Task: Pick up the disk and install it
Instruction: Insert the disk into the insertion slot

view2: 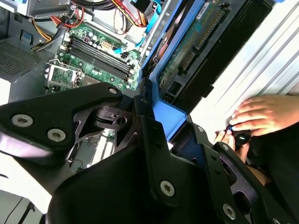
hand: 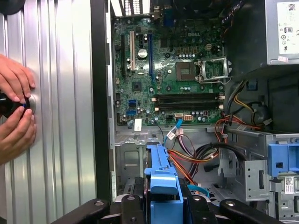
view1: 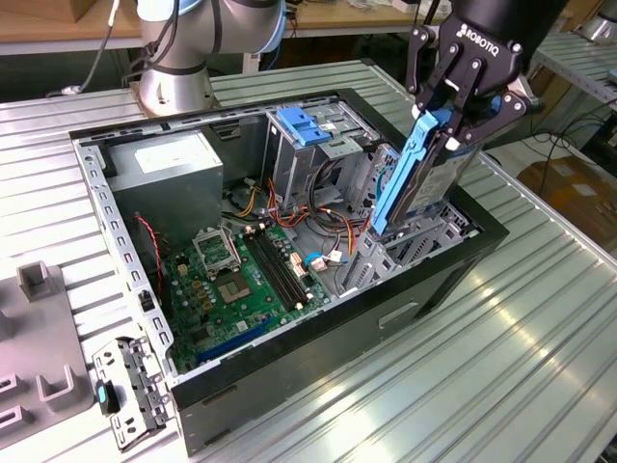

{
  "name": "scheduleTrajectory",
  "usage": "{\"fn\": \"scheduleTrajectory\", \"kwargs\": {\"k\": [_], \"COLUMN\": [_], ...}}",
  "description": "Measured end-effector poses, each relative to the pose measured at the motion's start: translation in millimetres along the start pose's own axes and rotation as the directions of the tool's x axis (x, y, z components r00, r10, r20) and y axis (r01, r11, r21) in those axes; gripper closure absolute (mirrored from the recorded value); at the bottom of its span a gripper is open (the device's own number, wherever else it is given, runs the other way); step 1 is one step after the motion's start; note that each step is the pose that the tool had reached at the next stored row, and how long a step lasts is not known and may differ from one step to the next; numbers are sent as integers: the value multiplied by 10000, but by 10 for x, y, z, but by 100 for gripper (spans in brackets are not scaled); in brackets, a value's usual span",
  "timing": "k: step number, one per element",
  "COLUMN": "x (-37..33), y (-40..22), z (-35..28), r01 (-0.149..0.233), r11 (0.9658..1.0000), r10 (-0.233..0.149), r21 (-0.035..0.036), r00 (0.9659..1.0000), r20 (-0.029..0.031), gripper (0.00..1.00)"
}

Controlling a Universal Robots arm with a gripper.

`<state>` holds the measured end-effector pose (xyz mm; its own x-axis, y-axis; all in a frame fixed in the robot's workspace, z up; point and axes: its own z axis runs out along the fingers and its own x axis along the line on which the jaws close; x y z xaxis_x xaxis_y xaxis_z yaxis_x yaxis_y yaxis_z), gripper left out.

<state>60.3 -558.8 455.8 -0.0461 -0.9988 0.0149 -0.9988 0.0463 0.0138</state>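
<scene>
1. Black metal gripper [hand: 162,206] sits closest to the lens in both wrist views, its fingers pinching the blue bracket from either side.
2. Held this way, the flat black-and-silver metal disk [view1: 426,183] with its blue plastic bracket hangs steeply tilted beside the green motherboard [view1: 241,280]. Its lower end dips into the grey metal drive bay [view1: 381,265], apparently angled to meet the slot.
3. That lower end is partly hidden among the bay's walls, so contact with the rails cannot be told.
4. Across the black case wall [hand: 100,93] from the motherboard, a person's hands [hand: 16,135] rest on the ribbed metal table [hand: 60,93]. They cup a small dark object too cut off to identify.
</scene>
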Motion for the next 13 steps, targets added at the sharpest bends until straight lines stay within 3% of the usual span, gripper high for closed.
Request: {"fn": "scheduleTrajectory", "kwargs": {"k": [13], "x": [-3], "y": [-21], "z": [136], "r01": [-1], "r11": [10000], "r10": [1], "r21": [0], "r00": [10000], "r20": [-2], "gripper": [63]}}
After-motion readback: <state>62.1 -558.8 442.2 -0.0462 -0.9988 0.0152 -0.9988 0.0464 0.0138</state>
